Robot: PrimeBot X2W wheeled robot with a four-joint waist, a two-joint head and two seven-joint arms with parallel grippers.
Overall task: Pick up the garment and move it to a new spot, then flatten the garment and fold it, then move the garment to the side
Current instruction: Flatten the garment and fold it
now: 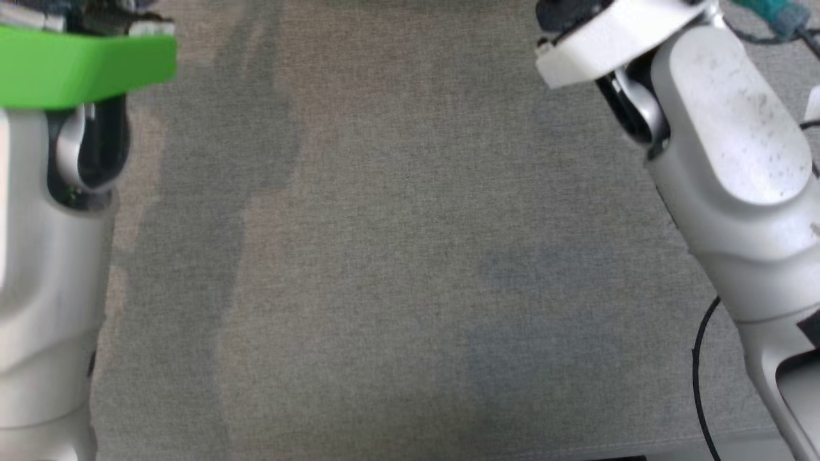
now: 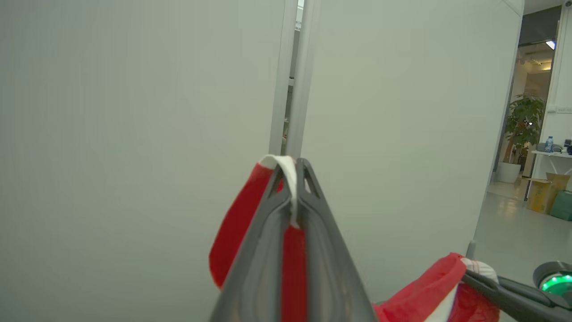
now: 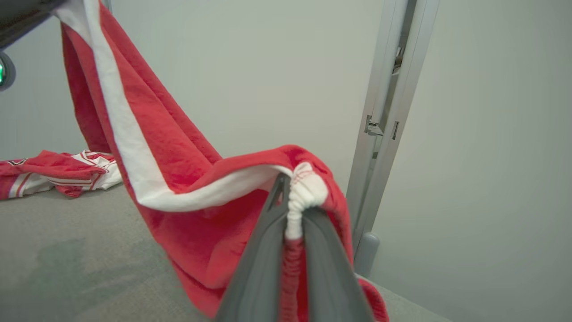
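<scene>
The left gripper [image 2: 292,167] and right gripper [image 3: 295,197] each pinch shut on the white-trimmed edge of a red garment [image 3: 178,147], holding it raised and slung between them over the grey surface [image 3: 67,250], apparently to let it hang open for laying flat.

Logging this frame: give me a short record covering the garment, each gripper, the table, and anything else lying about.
garment: red with white stripe, held up, slung between both grippers
left gripper: shut on the garment's white edge
right gripper: shut on a bunched white hem
table: grey fabric surface
second garment: red and white, crumpled on the table
stage: lifted; not yet flattened
</scene>
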